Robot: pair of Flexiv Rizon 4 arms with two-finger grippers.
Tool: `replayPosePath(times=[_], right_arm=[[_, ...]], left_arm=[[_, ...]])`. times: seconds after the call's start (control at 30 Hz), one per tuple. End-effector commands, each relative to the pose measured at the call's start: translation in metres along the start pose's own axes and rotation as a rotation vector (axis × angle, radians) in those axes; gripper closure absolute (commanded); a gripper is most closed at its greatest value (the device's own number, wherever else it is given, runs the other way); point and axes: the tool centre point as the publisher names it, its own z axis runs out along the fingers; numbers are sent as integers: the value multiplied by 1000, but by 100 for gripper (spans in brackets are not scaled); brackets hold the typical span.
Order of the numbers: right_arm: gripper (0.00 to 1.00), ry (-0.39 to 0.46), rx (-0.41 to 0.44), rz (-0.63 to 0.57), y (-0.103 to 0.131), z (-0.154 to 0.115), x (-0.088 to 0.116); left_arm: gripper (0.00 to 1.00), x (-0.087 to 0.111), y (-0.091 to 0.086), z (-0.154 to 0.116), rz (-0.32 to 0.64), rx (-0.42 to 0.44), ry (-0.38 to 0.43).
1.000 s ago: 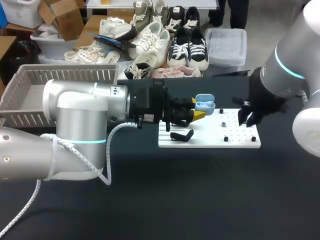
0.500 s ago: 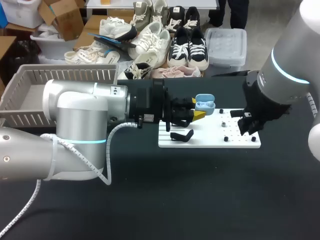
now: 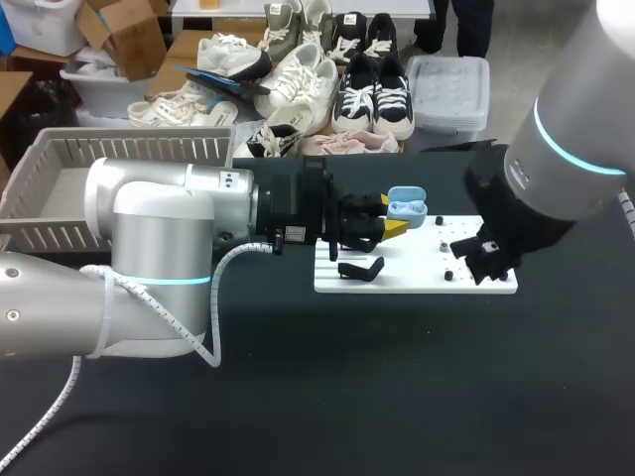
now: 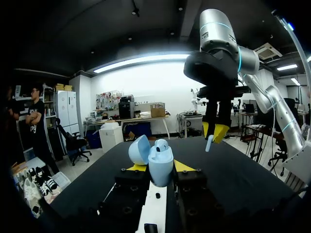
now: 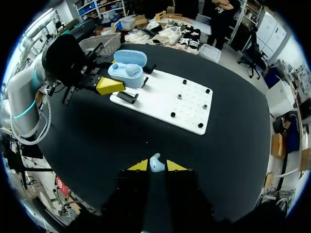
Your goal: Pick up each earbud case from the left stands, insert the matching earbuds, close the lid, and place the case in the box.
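The pale blue plastic earbud case (image 4: 160, 167) stood with its lid open between our left fingers (image 4: 183, 166), which clamped it from both sides just above the white pegged stand board (image 3: 417, 280). One earbud showed seated inside. Our right fingers (image 5: 138, 165) pinched a matching pale blue earbud (image 5: 155, 163) near the board's right end, over the black table (image 3: 298, 377). The grey slatted box (image 3: 60, 164) stood far left.
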Motion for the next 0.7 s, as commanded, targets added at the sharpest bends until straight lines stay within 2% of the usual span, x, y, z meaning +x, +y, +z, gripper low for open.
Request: replayPosePath(times=[0.03,0.27,0.7], right_arm=[[100,4,16,-16,9,-15,-3],[100,-39,-36,-47,18,-34,-27],[100,-58,-18,-130,34,-41,-67]], left_arm=[[100,1,-1,1,1,-7,-2],[100,1,-1,1,1,-7,-2],[100,1,-1,1,1,-7,-2]])
